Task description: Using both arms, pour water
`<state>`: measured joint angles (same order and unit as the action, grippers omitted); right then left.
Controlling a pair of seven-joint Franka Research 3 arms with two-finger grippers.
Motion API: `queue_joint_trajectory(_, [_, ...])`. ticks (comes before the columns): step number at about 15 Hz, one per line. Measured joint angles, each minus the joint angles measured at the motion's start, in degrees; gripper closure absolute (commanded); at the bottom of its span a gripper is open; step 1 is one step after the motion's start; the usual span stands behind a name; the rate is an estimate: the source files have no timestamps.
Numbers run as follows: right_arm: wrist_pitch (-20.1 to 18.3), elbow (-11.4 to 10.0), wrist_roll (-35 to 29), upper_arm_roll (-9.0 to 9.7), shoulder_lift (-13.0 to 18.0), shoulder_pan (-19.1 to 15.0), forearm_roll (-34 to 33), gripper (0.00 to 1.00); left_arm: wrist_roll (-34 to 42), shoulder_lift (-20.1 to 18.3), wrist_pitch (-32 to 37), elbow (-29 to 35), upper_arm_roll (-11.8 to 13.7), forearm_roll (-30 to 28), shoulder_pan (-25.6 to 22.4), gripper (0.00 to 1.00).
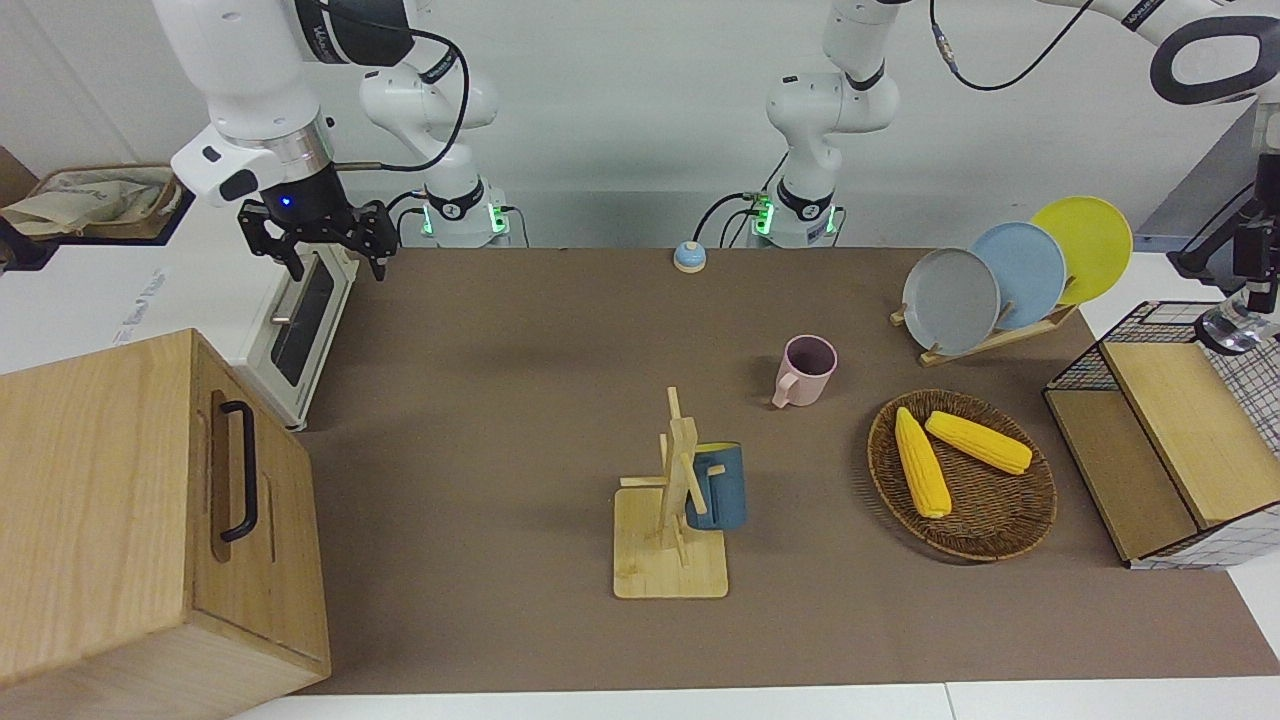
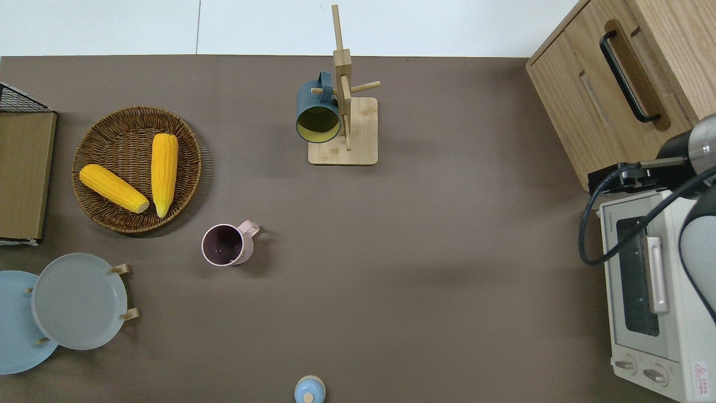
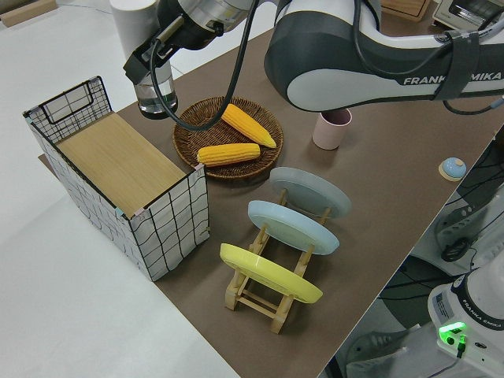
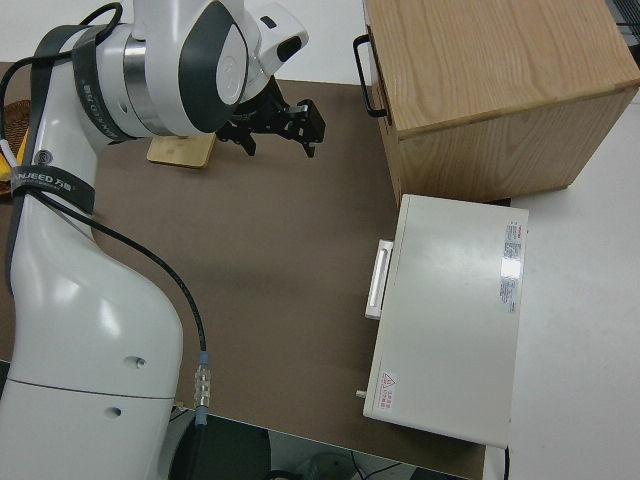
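Right end effector open above toaster oven, pink mug well apart

Two corn cobs lie in one wicker basket; three plates stand on one rack; two mugs, pink and blue; one mug tree, toaster oven, wooden cabinet, wire crate.

The left gripper sits at the front view's edge, its fingers hidden, so their spread cannot be told. In the overhead view the right gripper shows only partly, fingers unseen.
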<state>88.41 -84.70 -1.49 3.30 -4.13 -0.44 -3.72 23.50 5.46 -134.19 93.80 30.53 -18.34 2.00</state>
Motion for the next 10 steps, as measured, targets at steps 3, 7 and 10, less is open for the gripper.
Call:
queue_joint_trajectory(3, [0.0,0.0,0.0,0.0,0.0,0.0,0.0,0.013,4.0,2.6,-1.3,-0.9,0.0,-4.5,-1.4,1.0])
queue_joint_trajectory(7, [0.0,0.0,0.0,0.0,0.0,0.0,0.0,0.013,12.5,6.0,-3.3,-1.4,-0.1,-12.1,-3.9,1.0])
queue_joint_trajectory(10, [0.0,0.0,0.0,0.0,0.0,0.0,0.0,0.013,18.4,8.0,-4.3,-1.5,-0.1,-16.9,-5.2,1.0])
